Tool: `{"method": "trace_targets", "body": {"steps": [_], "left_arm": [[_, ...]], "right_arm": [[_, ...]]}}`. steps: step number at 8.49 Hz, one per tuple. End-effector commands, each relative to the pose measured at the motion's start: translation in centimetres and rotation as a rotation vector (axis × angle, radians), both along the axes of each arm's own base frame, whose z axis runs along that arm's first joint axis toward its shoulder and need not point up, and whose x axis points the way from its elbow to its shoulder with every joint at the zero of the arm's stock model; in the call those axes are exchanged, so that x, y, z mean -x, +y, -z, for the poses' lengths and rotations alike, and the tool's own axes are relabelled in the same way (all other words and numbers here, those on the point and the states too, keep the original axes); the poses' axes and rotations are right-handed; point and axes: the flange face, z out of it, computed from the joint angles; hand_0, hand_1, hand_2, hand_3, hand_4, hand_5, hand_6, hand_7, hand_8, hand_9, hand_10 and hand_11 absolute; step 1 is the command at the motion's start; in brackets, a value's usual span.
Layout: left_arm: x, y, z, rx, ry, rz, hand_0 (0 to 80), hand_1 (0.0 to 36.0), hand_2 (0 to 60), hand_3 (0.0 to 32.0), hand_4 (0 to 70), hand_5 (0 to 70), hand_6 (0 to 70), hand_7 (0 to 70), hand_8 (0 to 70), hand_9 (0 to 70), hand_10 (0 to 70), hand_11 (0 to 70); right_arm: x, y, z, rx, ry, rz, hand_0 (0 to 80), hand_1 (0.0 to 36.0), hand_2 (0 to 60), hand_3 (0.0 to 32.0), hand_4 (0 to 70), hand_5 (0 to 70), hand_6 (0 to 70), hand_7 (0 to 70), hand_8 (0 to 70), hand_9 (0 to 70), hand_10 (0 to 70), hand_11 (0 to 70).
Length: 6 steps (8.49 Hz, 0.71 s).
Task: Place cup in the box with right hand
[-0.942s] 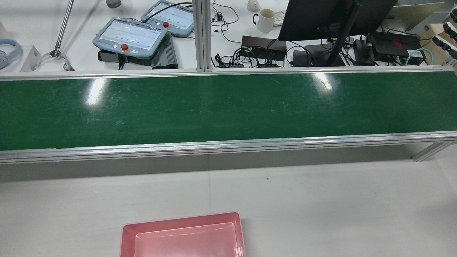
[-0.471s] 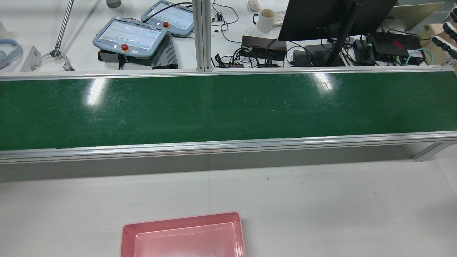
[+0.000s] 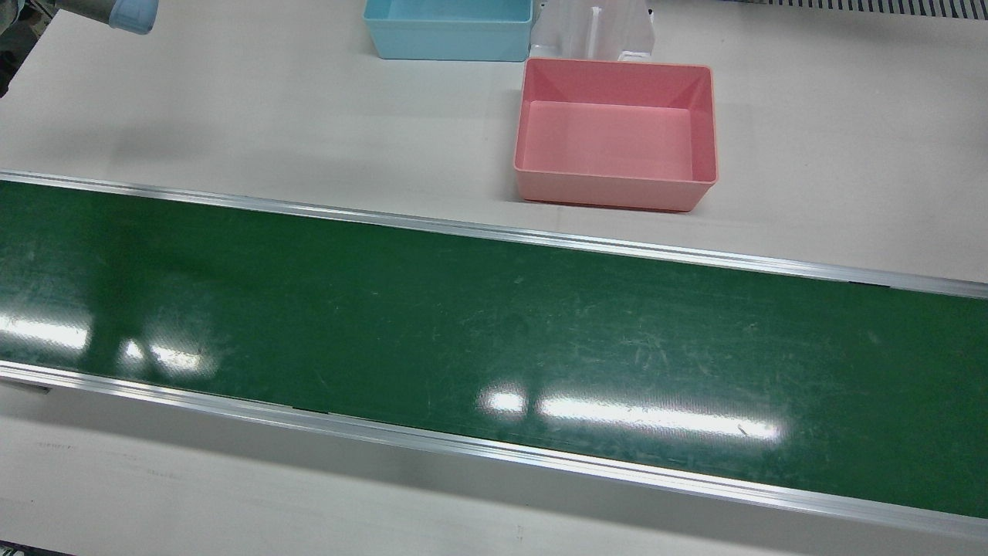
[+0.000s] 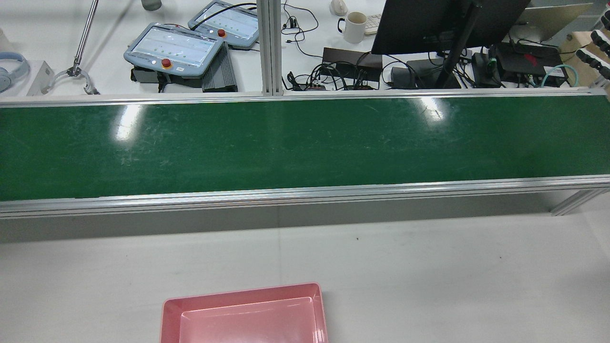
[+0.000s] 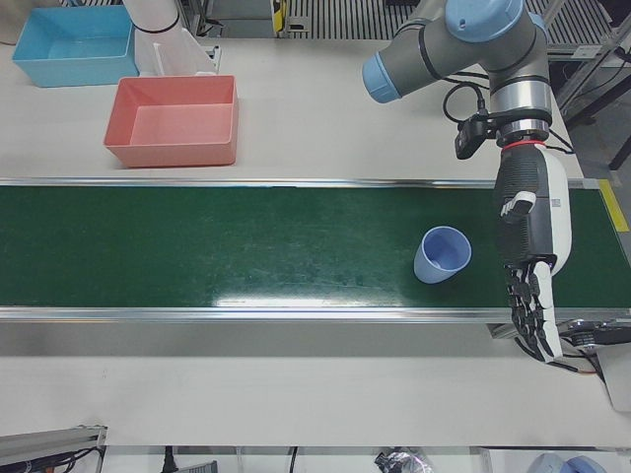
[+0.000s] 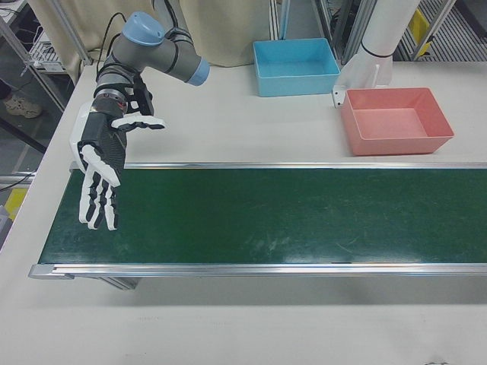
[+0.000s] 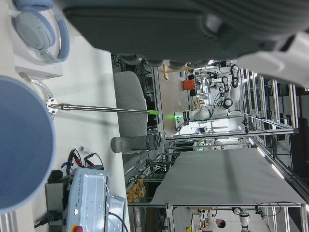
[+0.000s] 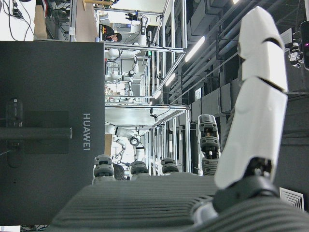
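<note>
While the blue cup (image 5: 442, 255) stood upright on the green belt (image 5: 246, 246) beside the open, empty left hand (image 5: 528, 266), the right hand (image 6: 100, 173) hovered spread wide over that belt's opposite end.

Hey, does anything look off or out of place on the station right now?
The blue cup stands upright on the green belt beside the left hand, at the opposite end from the open right hand that should pick it. Nothing is spilled or damaged.

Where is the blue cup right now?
In the left-front view, the blue cup stands upright on the green conveyor belt toward the view's right end, just beside the left hand, far from the pink box.
</note>
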Motion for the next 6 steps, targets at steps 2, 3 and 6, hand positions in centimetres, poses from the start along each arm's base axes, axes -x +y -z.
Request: {"method": "trace_targets", "body": {"steps": [2,3,6], "left_arm": [[0.00,0.00,0.02,0.000,0.000,0.000,0.0,0.0,0.0,0.0,0.0,0.0,0.0,0.0,0.0,0.0,0.0,0.0],[0.00,0.00,-0.05,0.001,0.000,0.000,0.0,0.0,0.0,0.0,0.0,0.0,0.0,0.0,0.0,0.0,0.0,0.0],[0.00,-0.01,-0.05,0.001,0.000,0.000,0.0,0.0,0.0,0.0,0.0,0.0,0.0,0.0,0.0,0.0,0.0,0.0]], "right_arm": [[0.02,-0.01,0.05,-0.002,-0.001,0.000,52.6,22.0,14.0,14.4,6.0,6.6,1.3,8.1,3.2,1.9,4.9,9.0],[0.02,-0.01,0.05,-0.002,-0.001,0.000,52.6,22.0,14.0,14.2,6.3,6.7,1.4,8.3,3.2,2.0,4.8,8.9],[0.02,-0.01,0.05,-0.002,-0.001,0.000,52.2,21.5,13.6,15.0,5.8,6.5,1.2,8.0,3.2,1.9,4.9,8.9]]}}
